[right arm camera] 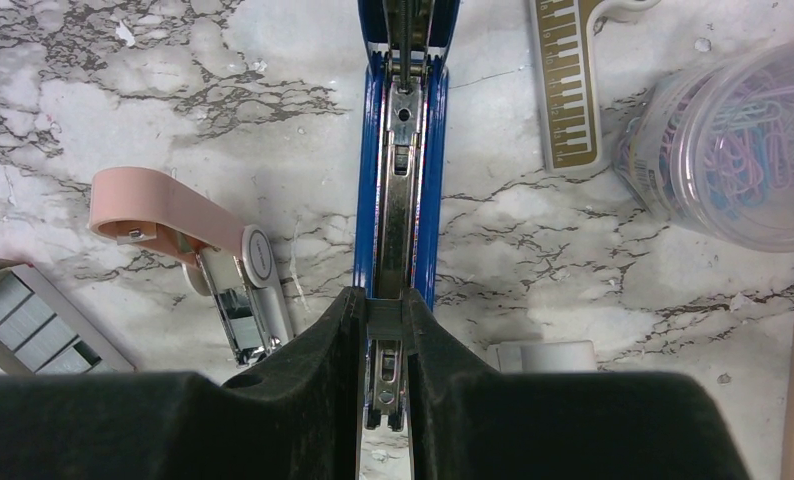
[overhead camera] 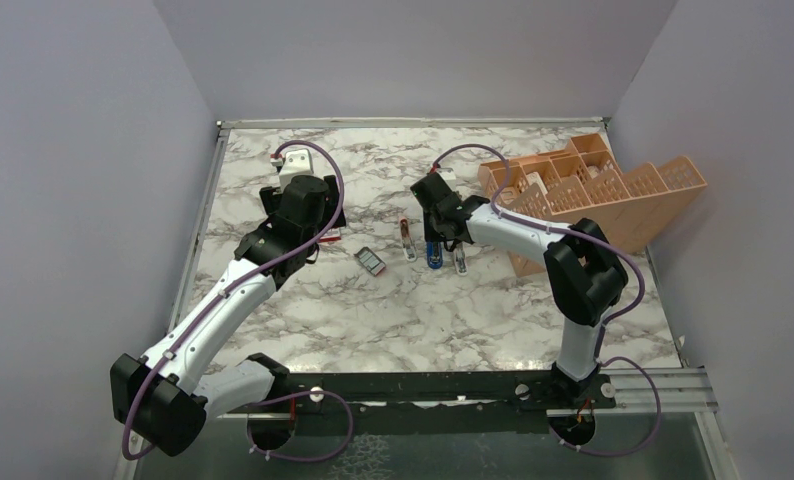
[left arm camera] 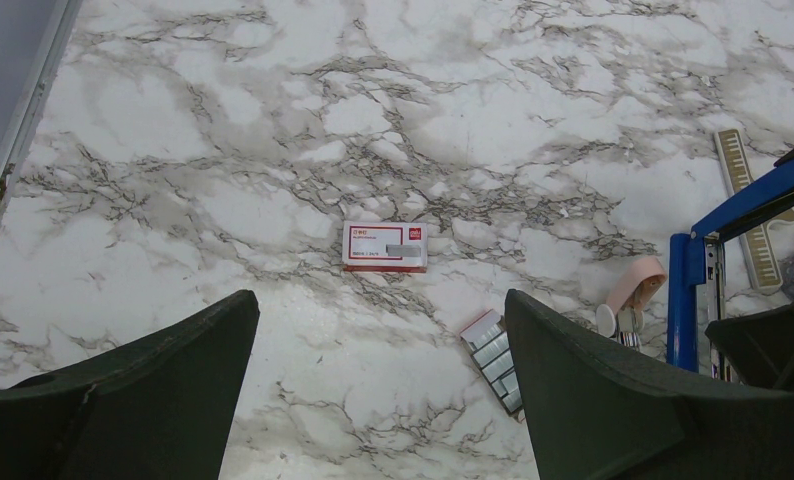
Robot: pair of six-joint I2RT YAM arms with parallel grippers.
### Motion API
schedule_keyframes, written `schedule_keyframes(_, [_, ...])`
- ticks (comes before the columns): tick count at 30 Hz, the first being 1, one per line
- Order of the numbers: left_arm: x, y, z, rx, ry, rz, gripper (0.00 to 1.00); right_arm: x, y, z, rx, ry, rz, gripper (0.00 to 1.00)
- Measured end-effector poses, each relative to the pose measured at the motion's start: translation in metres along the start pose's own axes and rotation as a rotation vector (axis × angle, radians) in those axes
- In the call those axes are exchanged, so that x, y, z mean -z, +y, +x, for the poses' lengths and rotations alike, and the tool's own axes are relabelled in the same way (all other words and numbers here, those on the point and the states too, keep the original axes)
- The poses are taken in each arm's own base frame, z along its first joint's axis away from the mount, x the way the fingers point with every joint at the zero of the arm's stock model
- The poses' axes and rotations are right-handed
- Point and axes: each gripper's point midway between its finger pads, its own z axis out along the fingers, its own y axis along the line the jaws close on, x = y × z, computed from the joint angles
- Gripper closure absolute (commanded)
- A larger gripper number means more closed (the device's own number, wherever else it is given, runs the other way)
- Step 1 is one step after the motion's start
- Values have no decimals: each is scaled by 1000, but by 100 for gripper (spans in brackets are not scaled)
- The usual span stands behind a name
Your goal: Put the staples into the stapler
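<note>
We count one stapler (right arm camera: 398, 200) at the right claw (right arm camera: 388, 310), one tray of staples (right arm camera: 33, 325) to its left, one clip jar (right arm camera: 738, 140) to its right.

Left wrist | your left fingers (left arm camera: 153, 390) stand wide apart above the bench (left arm camera: 223, 150) | red-and-white box (left arm camera: 384, 246) lies flat ahead | staples (left arm camera: 493, 347) beside it | blue stapler (left arm camera: 688, 290) at your right edge
</note>
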Motion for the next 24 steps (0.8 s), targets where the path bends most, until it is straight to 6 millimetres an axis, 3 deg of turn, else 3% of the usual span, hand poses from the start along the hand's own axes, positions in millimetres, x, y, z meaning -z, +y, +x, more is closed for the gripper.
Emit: schedule_keyframes(24, [0, 0, 0, 0, 0, 0, 7, -1, -1, 0, -11, -6, 4, 78])
